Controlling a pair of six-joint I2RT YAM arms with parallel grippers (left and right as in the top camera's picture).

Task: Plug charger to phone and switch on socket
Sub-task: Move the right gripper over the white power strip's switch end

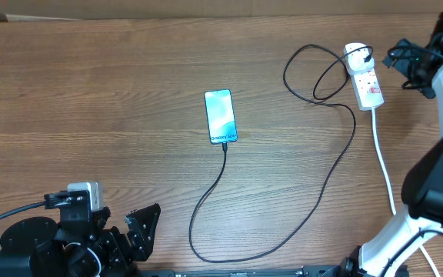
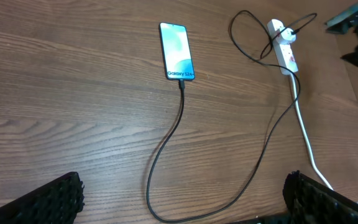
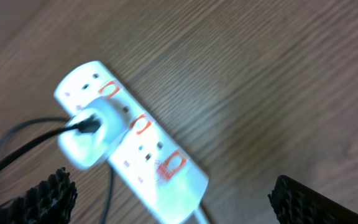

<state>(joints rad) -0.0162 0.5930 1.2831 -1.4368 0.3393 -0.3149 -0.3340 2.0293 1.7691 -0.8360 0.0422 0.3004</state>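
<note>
Brown wood-grain bench [image 1: 91,92] fills all my views. Near its middle lies a slim black-edged smartphone [image 1: 221,116] with a lit blue-teal screen, face up. From the phone's near end a long thin black charger cable [image 2: 181,109] loops toward the near edge, then runs to the far right corner. There it enters a white adapter block [image 3: 92,134] seated in the small white oblong power strip [image 1: 365,77] with red switch markings. My right gripper [image 3: 173,183] hovers over that strip, jaws spread wide, empty. My left gripper [image 2: 182,186] sits by the near left edge, equally wide, gripping nothing.
</note>
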